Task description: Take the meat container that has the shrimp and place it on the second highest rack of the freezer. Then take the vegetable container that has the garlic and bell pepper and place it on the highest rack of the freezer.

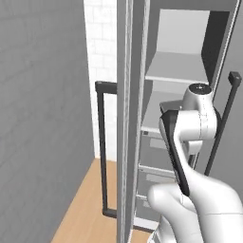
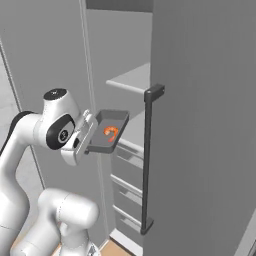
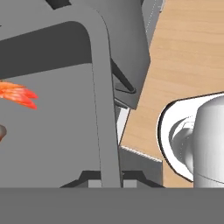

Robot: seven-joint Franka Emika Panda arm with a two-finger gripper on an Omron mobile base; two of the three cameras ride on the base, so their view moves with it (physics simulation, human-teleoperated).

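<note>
Centrally, the shrimp (image 2: 111, 132) lies as a small curled orange-pink piece on the floor of the meat container (image 2: 118, 116), a shallow dark grey tray held in the air before the open freezer (image 2: 200, 125). In the hand view the shrimp (image 3: 17, 95) sits at nine o'clock, with the tray's raised rim (image 3: 103, 100) running from twelve to six o'clock. The gripper (image 2: 89, 142) pinches the tray's near edge, at nine o'clock of the shrimp. The tray appears stiff and light; the loose shrimp would probably slide if the tray tilts, so a level carry by the rim seems advisable. At two o'clock of the tray lies a light grey shelf (image 2: 131, 77); whether it is the highest rack cannot be told. The black bar handle (image 2: 148, 160) stands at four o'clock, on the door.
</note>
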